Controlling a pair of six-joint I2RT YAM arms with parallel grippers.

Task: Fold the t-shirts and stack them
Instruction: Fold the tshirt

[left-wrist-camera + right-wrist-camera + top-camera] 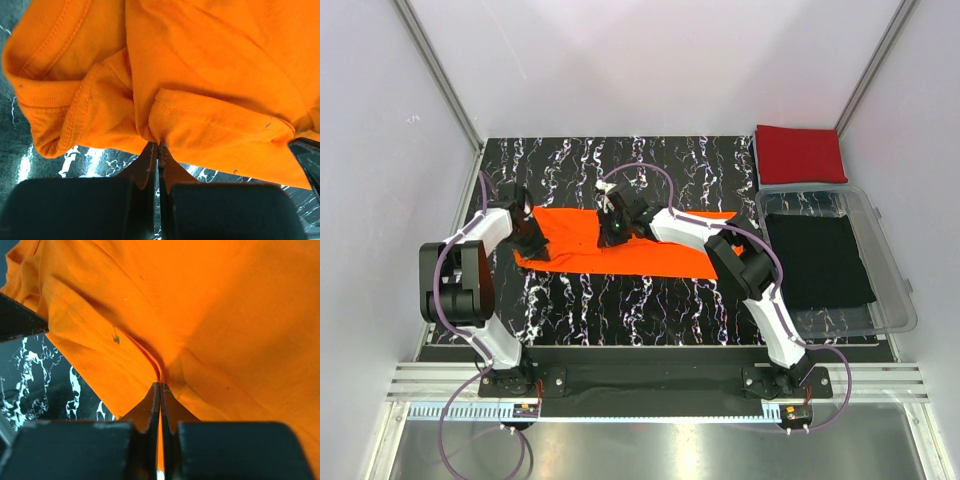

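Jaws together on both sides, and both are biting cloth: the left gripper [159, 148] is pinched onto a bunched fold of the orange t-shirt [610, 258] right under a stitched hem [215, 116], while the right gripper [160, 386] has nipped a crease of the same orange fabric, with a sliver of it showing between its fingers. From above, the shirt lies as a long band across the dark marbled table [620, 310]. The left gripper sits at its left end and the right one near the middle of the band. That spacing looks deliberate: two holds along one stretch of the garment should let the arms lift and carry that part over together without it sagging or twisting. The red t-shirt [800, 153] sits neatly folded at the far right corner, just behind a clear bin [895, 290] holding a black cloth [820, 260], so it looks finished and ready to be stacked on. The orange one looks mid-fold, with at least one more fold to come. The risk is a pinch that caught only the top layer.
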